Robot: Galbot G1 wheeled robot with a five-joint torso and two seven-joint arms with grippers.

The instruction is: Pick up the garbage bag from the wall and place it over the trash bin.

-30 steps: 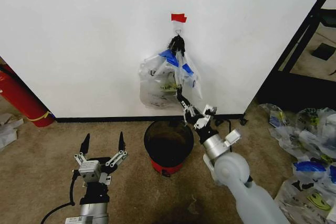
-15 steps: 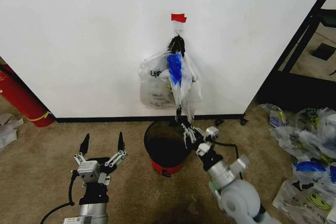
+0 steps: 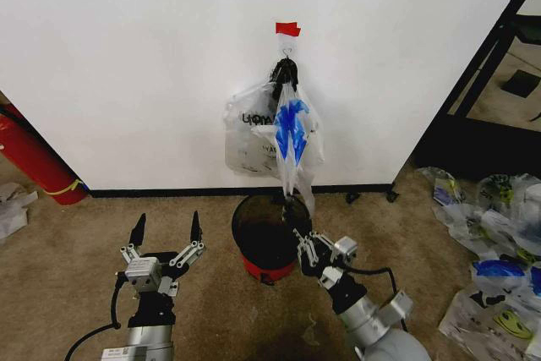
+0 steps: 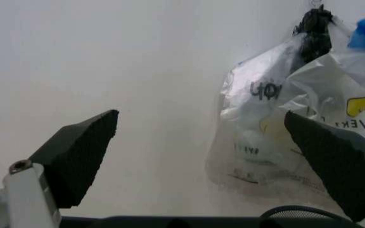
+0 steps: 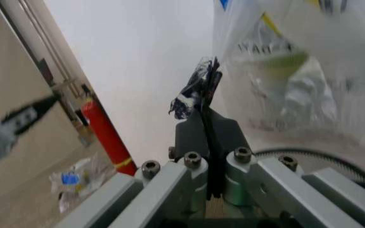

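The garbage bag, thin whitish plastic with blue print, hangs from a hook on the white wall under a red tape strip. It is drawn long, down toward the trash bin, a round black bin with a red base on the floor below. My right gripper is low over the bin's near right rim and is shut on a crumpled fold of the bag. My left gripper stands open, left of the bin, with nothing in it. The left wrist view shows its fingers apart and the bag.
A second bag with dark lettering hangs behind on the same hook. A red fire extinguisher leans at the left wall. A black frame stands at the right, with several plastic bags on the carpet beside it.
My right gripper has drawn back from the wall and down toward me. The garbage bag has swung round, its blue print now facing me, and hangs longer. The left arm has not moved.
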